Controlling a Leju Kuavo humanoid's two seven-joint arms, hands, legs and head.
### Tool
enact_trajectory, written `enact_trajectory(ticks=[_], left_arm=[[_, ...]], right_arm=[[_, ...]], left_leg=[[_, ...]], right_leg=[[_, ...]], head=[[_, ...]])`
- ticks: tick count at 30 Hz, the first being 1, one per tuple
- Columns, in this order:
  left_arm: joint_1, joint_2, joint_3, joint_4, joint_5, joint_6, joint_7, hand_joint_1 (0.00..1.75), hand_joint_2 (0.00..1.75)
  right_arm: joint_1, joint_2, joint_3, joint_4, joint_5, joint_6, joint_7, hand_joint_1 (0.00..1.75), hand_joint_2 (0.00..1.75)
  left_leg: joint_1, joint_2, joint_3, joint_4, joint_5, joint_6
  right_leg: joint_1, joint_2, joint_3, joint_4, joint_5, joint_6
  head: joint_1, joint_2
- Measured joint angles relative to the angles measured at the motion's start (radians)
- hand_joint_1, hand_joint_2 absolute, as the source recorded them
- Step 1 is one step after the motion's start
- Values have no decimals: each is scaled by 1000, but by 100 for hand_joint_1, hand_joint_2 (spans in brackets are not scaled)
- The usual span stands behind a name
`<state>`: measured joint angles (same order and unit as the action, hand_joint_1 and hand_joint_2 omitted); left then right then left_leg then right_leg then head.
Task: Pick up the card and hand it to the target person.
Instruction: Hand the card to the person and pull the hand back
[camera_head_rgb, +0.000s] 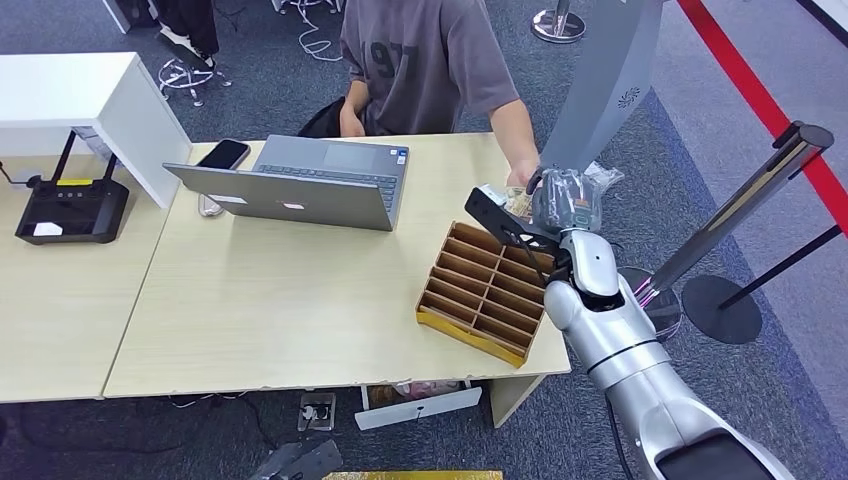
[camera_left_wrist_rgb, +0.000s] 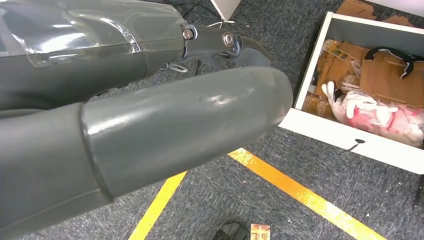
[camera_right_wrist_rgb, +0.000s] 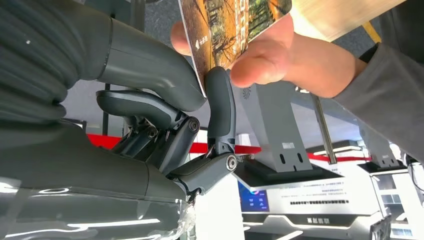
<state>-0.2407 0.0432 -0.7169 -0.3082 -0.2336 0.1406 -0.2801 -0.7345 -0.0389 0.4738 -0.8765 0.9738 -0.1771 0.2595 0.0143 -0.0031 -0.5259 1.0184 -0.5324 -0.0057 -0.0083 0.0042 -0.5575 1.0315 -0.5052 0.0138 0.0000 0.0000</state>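
Card (camera_right_wrist_rgb: 227, 30) sits pinched at its lower edge between the thick thumb and a dark finger (camera_right_wrist_rgb: 220, 100) of the right hand (camera_right_wrist_rgb: 165, 107), held out past the far right corner of the table (camera_head_rgb: 280, 290) toward the seated person (camera_head_rgb: 430, 60). Person's hand (camera_right_wrist_rgb: 290, 57) has thumb and fingers on both faces of the card, so it is gripped from two sides at once; judging by this, the handover is at the point of transfer, and the robot's grip needs to loosen before the card can go. Card is presented upright with most of its printed face clear of the robot's fingers, likely to leave room for the person to take hold. Head view gives the layout: right arm reaching over the wooden slotted tray (camera_head_rgb: 485, 290), laptop (camera_head_rgb: 310, 180) and phone (camera_head_rgb: 223, 153) further left, person's forearm stretched to meet the hand, but the card itself shows only small there between the two hands. Right wrist view supplies what that one lacks, the contact itself. Left hand (camera_left_wrist_rgb: 150, 115) hangs low over carpet with yellow floor tape (camera_left_wrist_rgb: 280, 180) and an open white box (camera_left_wrist_rgb: 370, 105) of clutter; whether its fingers are apart or curled I cannot tell from that close angle.
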Motion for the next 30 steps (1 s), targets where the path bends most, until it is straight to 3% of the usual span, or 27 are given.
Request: enact_trajectory(ticks=[2, 3, 14, 19, 24, 30], left_arm=[[-1, -1, 0, 0, -1, 0, 2, 0, 0], [-1, -1, 0, -1, -2, 0, 2, 0, 0], [1, 2, 5, -1, -3, 2, 1, 0, 0], [4, 2, 14, 0, -7, 9, 3, 0, 0], [1, 34, 18, -26, -10, -22, 18, 0, 0], [26, 38, 30, -35, -4, -1, 17, 0, 0]], right_arm=[[1, 1, 8, 9, 4, 1, 0, 25, 175], [1, 2, 13, 14, 7, 3, 1, 1, 175], [11, 3, 45, -25, 15, 35, 13, 0, 175], [39, -12, 51, -118, 24, 40, 32, 0, 175], [91, 7, 20, -250, -10, -40, 23, 0, 175], [192, 26, -67, -389, -185, -203, -80, 0, 175]], left_leg=[[0, 0, 0, -1, 0, 0], [0, 0, 0, -1, 0, 0], [0, 0, 0, 0, 0, 0], [0, 0, 0, 0, 0, 0], [0, -1, -1, 0, 0, 0], [0, -1, 0, 0, 0, 0]], right_leg=[[0, 0, 0, -1, 0, 0], [0, 0, 0, -1, 0, 0], [0, 0, -1, 0, 0, 0], [0, -1, 0, 0, 0, 0], [0, -1, -1, 0, 0, 0], [0, -2, -1, 0, -1, -1]], head=[[0, 0], [0, 0], [0, 0], [0, 0], [0, 0], [0, 0]])
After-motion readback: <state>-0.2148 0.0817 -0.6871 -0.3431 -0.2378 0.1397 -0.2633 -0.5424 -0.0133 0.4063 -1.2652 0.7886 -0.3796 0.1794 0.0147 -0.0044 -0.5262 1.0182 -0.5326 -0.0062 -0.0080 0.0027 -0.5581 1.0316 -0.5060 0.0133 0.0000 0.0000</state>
